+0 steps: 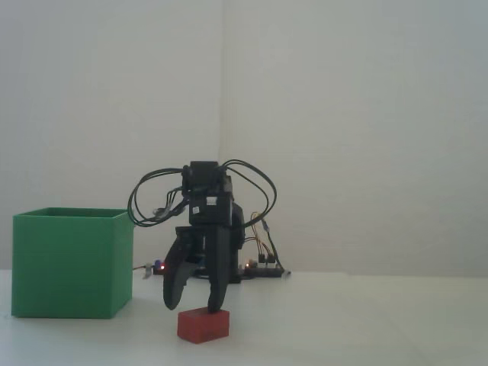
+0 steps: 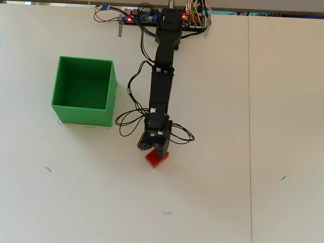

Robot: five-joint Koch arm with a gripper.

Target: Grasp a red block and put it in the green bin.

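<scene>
Green bin (image 1: 70,263) at left on white bench (image 1: 366,320), mouth up, empty. Tool (image 1: 194,305) spread apart over red block (image 1: 203,325), one tip touching its top. Block on bench, well apart from bin. Likely light, rigid, matte; best pinched across short sides.
</scene>
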